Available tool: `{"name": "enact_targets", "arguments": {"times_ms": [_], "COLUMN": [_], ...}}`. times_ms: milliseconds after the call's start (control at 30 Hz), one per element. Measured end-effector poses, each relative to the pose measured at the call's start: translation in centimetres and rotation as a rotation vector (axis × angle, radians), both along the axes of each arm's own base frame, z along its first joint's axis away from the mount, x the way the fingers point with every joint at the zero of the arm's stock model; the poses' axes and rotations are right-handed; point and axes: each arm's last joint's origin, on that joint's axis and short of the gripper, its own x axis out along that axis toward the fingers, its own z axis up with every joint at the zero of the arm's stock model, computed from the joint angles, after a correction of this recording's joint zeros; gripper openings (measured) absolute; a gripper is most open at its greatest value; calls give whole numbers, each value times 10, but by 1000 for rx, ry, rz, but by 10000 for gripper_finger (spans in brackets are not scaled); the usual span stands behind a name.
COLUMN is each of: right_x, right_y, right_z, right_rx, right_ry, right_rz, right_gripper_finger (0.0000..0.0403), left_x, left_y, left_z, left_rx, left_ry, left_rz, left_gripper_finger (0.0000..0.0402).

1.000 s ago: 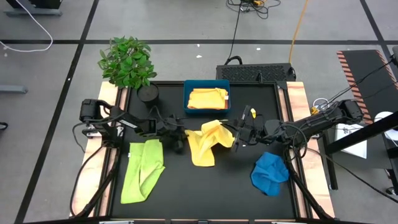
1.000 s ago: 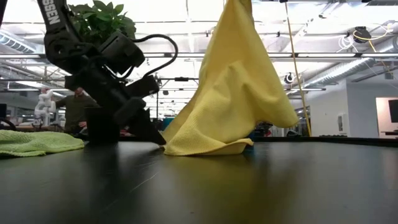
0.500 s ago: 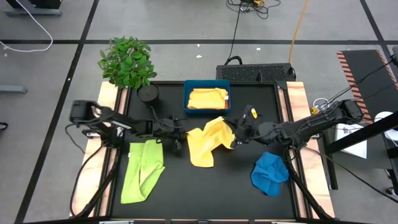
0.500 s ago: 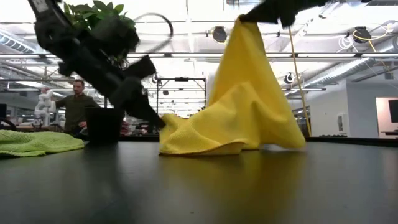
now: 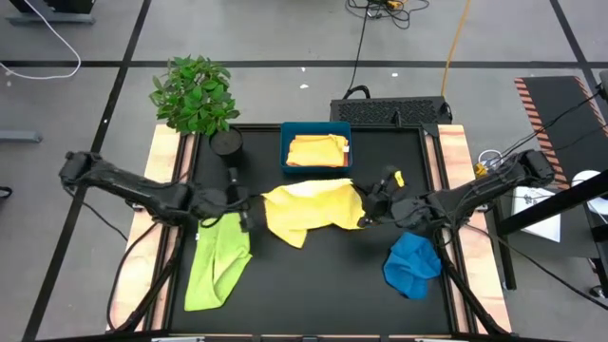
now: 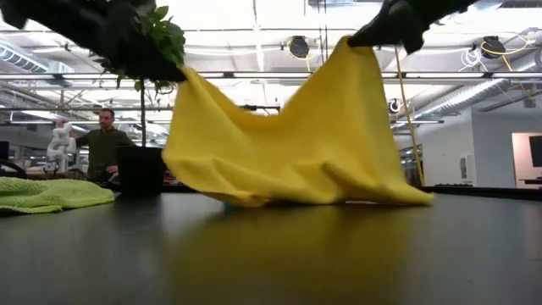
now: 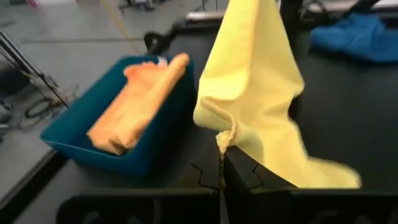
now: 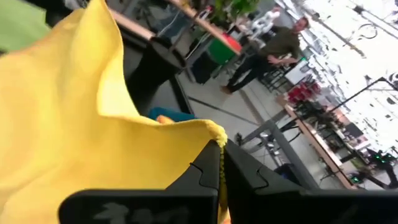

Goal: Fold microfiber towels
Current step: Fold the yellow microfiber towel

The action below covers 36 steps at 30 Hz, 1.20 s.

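On black table (image 5: 313, 275), person (image 6: 103, 144) behind

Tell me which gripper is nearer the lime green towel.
Left. The left gripper sits right at the lime green towel's top corner, pinching the pale yellow towel; the right gripper holds that towel's far corner, well away.

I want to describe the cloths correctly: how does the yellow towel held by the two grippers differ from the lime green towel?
The yellow towel is lifted and stretched between the left gripper and the right gripper, both shut on its corners; the lime green towel lies untouched on the table. The yellow towel hangs with only its lower edge on the table; the lime green towel lies loosely folded. Both are plain soft cloths.
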Motion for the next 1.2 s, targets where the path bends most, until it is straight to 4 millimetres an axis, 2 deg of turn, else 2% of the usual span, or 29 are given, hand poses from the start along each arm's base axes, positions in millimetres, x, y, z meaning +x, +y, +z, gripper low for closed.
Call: {"name": "enact_targets", "arguments": {"times_ms": [267,700,833,967,1100,1200], "right_x": [-22,-53,-60,-65,-69,-70], "right_y": [18,46,58,69,72,68], "right_z": [20,34,29,28,30,31], "right_rx": [80,252,273,386,460,474], "right_ry": [-126,-230,-161,-170,-219,-271], "right_rz": [84,286,421,516,482,382], "right_gripper_finger": [0,0,0,0,0,0], "left_x": [-23,-25,-24,-23,-22,-23], "left_y": [-22,-69,-87,-104,-114,-110], "left_z": [24,86,93,96,97,93], "left_rx": [37,-29,-38,-76,-111,-96], "left_ry": [-121,-238,-234,-227,-226,-193], "left_rz": [-44,-263,-329,-379,-359,-271], "left_gripper_finger": [1,1,2,1,4,2]}}
